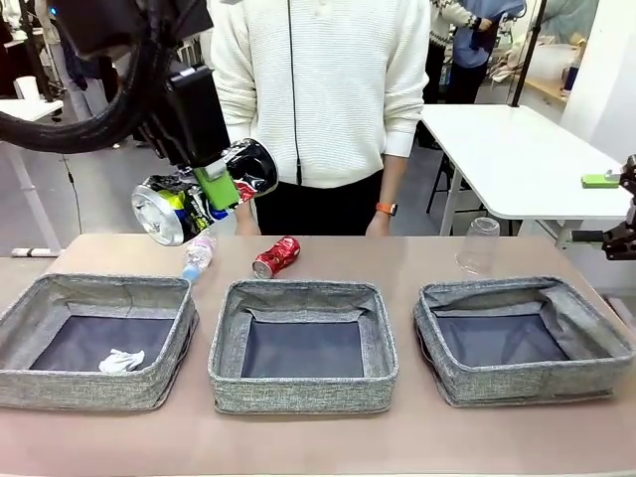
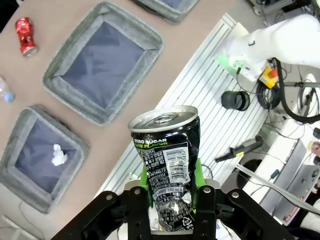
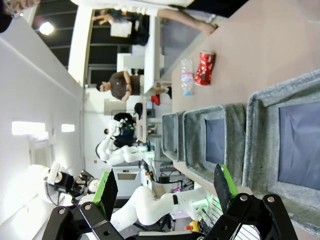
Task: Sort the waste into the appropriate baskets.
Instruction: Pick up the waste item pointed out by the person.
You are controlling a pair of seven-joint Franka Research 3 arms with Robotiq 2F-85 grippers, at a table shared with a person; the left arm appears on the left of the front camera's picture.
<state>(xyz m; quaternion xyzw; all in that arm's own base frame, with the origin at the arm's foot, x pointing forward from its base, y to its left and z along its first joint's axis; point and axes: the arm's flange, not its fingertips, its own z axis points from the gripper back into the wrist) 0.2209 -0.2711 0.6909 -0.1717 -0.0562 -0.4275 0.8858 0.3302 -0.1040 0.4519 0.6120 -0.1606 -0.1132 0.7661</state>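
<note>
Three low grey woven fabric baskets (image 1: 527,390) are sitting in a row. High up, left of the middle basket (image 1: 303,393), the left gripper (image 1: 214,185) is clamping a dark printed can (image 1: 164,211), likely for binning, while the right gripper (image 3: 165,185) is hanging spread and empty far to its right. Behind it a clear plastic cup (image 1: 479,244), blue-capped bottle (image 1: 199,256) and crushed red can (image 1: 276,256) are awaiting sorting; a white paper ball (image 1: 121,361) is lying in the basket left of it.
</note>
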